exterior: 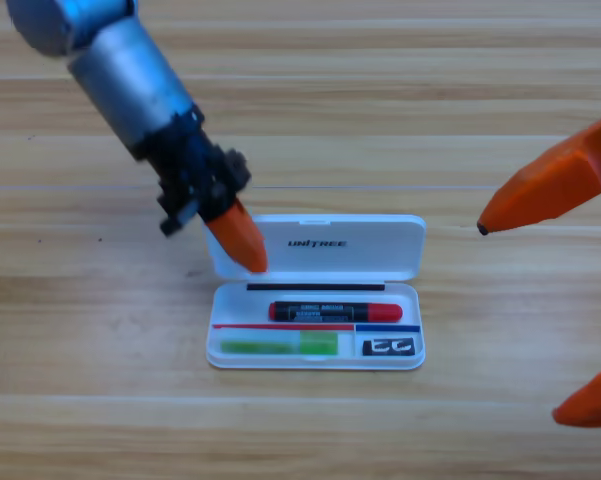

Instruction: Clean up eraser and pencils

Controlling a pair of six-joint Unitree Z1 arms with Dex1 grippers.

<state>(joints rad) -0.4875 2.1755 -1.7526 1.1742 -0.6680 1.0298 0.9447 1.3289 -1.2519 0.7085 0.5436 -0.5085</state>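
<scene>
At table centre: white case (320, 300) open, lid (380, 248) folded back, tray toward viewer. Red-and-black pencil (335, 311) lies lengthwise in upper tray slot; green pencil (278, 345) in lower-left slot; eraser (389, 347) in lower-right compartment. Left gripper (242, 240) over lid's left corner, above and left of tray, apart from all three items; grasping nothing, whether jaws open or closed cannot be told. Right gripper (570, 300) at right picture edge, well apart from case, jaws spread wide, grasping nothing
</scene>
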